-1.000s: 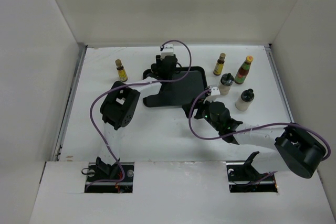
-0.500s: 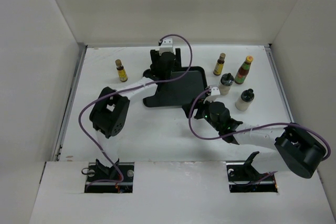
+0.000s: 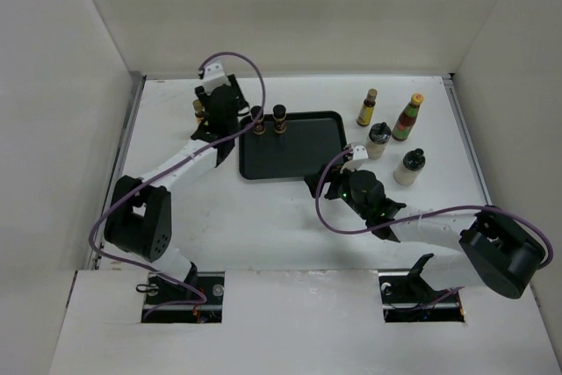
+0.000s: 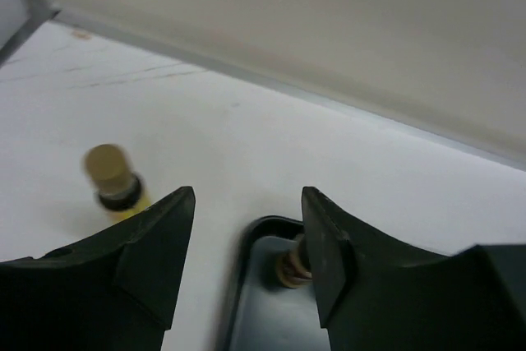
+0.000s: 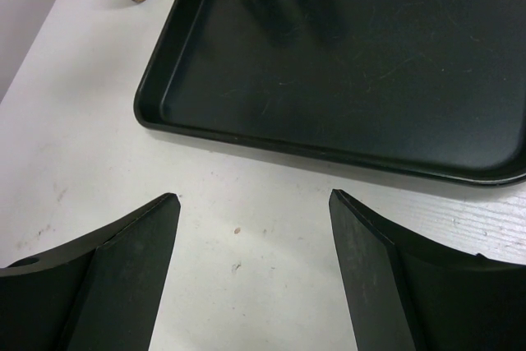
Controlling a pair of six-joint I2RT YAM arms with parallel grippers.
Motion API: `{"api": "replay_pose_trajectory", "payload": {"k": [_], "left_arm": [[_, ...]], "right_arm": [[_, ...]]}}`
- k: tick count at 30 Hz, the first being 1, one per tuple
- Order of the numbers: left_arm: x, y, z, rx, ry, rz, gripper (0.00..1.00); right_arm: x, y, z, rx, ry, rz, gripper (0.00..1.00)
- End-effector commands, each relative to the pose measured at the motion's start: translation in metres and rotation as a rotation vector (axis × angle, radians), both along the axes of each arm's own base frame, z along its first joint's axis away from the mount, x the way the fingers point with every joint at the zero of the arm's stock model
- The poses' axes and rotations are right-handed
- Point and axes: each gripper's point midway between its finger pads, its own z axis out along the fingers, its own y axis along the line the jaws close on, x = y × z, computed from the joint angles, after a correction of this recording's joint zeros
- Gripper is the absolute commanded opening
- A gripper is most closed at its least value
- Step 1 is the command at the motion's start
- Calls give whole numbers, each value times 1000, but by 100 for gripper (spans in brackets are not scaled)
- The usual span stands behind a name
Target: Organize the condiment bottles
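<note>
Presently the left arm [image 3: 180, 164] is stretching across the desk [image 3: 263, 217], the left tool [image 4: 246, 203] half open and empty near a yellow-labelled bottle [image 4: 115, 191]. The right tool [image 5: 253, 203] is hovering, open wider, before the black tray [image 5: 370, 63]; label print is blurring beyond reading.

tray [image 3: 294, 148] front bare, bottles [image 3: 280, 118] (two) behind

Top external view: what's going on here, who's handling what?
The left gripper is reached out past the left side of the black tray, fingers open and empty. A yellow-labelled brown bottle stands just outside them, not between them. Two small bottles stand in the tray's far-left corner. Four more sit right of the tray: a slim brown one, a red one and two whitish ones. The right gripper hovers open by the tray's near edge, holding nothing.
</note>
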Motion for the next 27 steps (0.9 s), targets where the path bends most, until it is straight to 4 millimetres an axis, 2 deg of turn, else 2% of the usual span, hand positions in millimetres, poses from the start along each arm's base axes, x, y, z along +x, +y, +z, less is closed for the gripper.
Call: {"api": "replay_pose_trajectory", "payload": {"k": [1,4,8,11,15,18,22,24,27], "left_arm": [[-6,63,-4,-78,17,152,52],[1,90,-21,-109,67,192,47],[15,109,-33,-104,101,230,47],[27,114,-42,-101,129,226,49],[42,118,-53,-100,172,211,49],[49,122,-58,-99,184,213,48],[52,123,-60,-96,196,214,45],[52,124,-62,-93,196,216,40],[51,124,-61,-93,195,219,28]], "right_arm": [[4,13,22,67,-50,21,80],[4,14,23,69,-50,27,81],[5,16,19,62,-40,31,81],[3,18,22,69,-47,40,81],[2,18,18,62,-37,43,81],[2,18,23,68,-50,44,81],[2,19,16,58,-31,47,81],[2,19,20,64,-41,48,81],[2,20,16,60,-35,49,81]]}}
